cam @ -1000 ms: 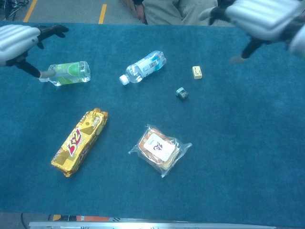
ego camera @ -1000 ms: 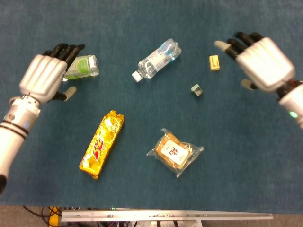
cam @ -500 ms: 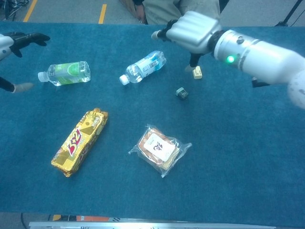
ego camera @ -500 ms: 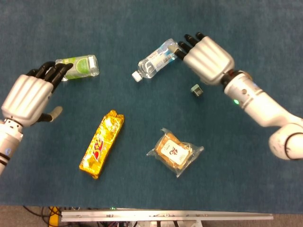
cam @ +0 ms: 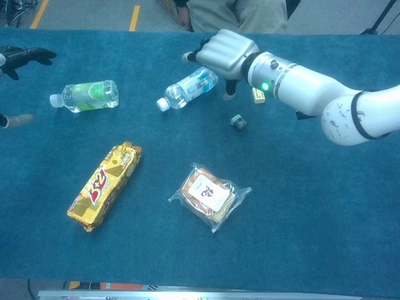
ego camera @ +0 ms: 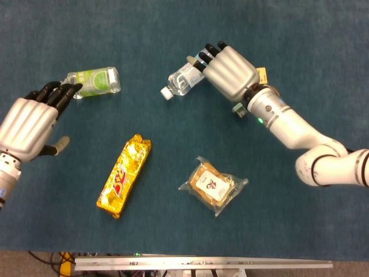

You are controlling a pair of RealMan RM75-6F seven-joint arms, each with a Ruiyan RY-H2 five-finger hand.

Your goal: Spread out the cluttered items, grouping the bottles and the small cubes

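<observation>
Our right hand [ego camera: 229, 70] hovers over the clear water bottle [ego camera: 185, 77], fingers spread, holding nothing. We should settle around its middle and slide it toward the green-label bottle [ego camera: 95, 82], beside our empty, spread left hand [ego camera: 27, 126], avoiding the cubes.

Head view straight down over the table [ego camera: 323, 52], chest view lower, angled forward, both sharing the tabletop.

On the blue carpeted table [ego camera: 300, 46] we see a green-label bottle [ego camera: 95, 81] upper left, a clear bottle [ego camera: 183, 79] upper centre, a yellow cube [cam: 258, 95] and grey cube [cam: 237, 122] beside it, a gold snack bar [ego camera: 124, 175] lower left, and a bagged pastry [ego camera: 213, 184] lower centre.
</observation>
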